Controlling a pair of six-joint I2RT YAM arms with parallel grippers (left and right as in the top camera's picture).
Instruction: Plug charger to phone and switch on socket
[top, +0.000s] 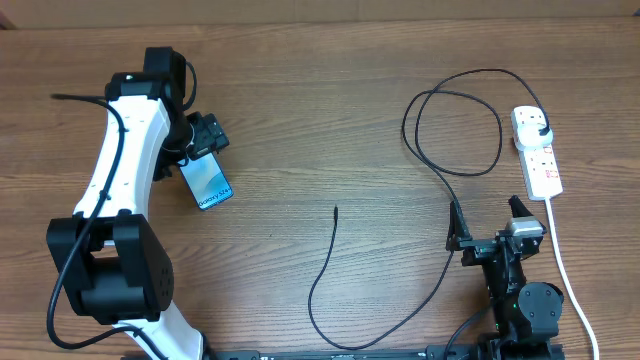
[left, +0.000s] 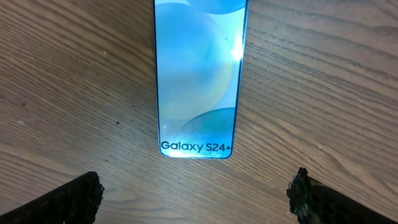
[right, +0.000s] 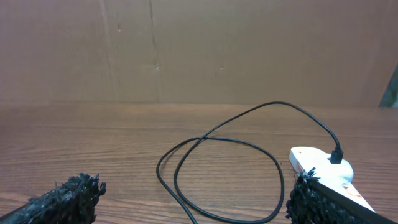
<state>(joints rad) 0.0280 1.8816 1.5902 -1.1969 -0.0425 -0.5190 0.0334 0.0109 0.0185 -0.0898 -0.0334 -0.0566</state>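
Observation:
The phone (top: 207, 182) lies flat on the table, screen up, showing "Galaxy S24+"; it fills the upper middle of the left wrist view (left: 198, 81). My left gripper (top: 206, 150) hovers just behind its near end, open and empty, its fingers (left: 199, 205) wide apart. The charger cable (top: 318, 270) has its free tip at mid-table, curves along the front, loops and ends in a black plug (top: 541, 130) seated in the socket strip (top: 538, 158). My right gripper (top: 487, 224) is open and empty, low at the front right, facing the cable loop (right: 217, 177) and the socket (right: 320, 167).
The socket's thick white cord (top: 568, 270) runs down the right side past the right arm's base. A brown cardboard wall (right: 199, 50) stands behind the table's far edge. The left arm's white body (top: 120, 170) spans the left side.

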